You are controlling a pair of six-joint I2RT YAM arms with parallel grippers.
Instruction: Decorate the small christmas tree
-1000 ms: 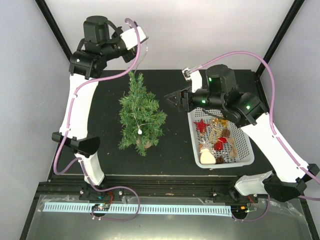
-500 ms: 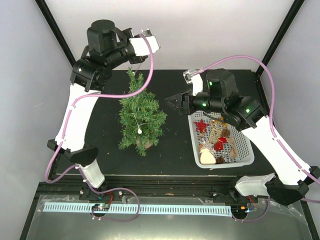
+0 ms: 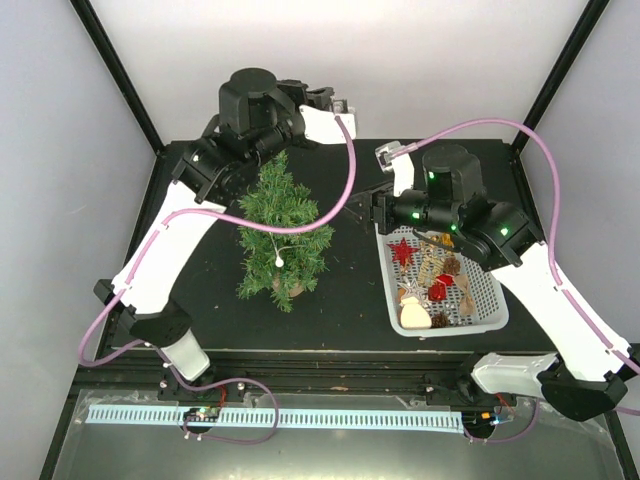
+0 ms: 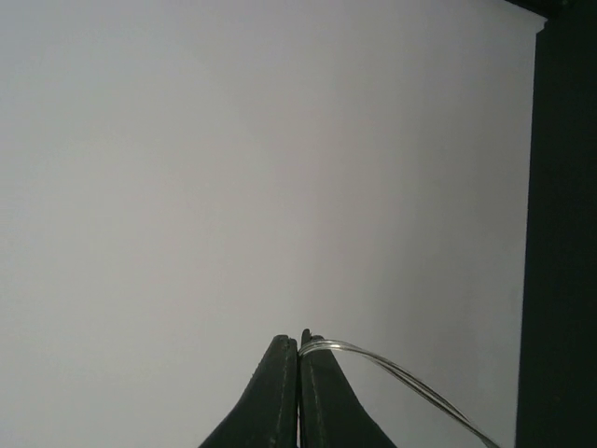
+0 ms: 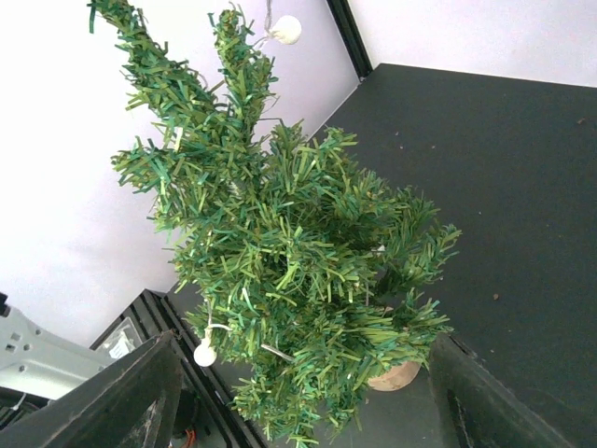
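Small christmas tree (image 3: pixel 280 230) stands upright on the black table (image 3: pixel 340 300), left of centre, on its round tan base (image 5: pixel 392 375). It is well apart from the white basket (image 3: pixel 497 300) on the right side of the table.

A thin pale strand (image 4: pixel 392 369) with small white beads lies across the branches. One bead (image 3: pixel 279 261) hangs low on the front of the tree. In the right wrist view, a second bead (image 5: pixel 284 28) sits near the tip.

Left gripper (image 4: pixel 298 341): held high behind and above the treetop, facing the back wall. The jaws are pressed together and pinch the end of the strand, which curves away down to the right.

Right gripper (image 3: pixel 366 206): hovers between the tree and the basket's far corner, pointing at the tree. Its fingers (image 5: pixel 140 392) are spread wide with nothing between them, and they frame the tree's lower half without touching it.

The basket holds loose ornaments. A red star (image 3: pixel 402 250) lies at its far end. Other red, gold and cream pieces are too small to tell apart.
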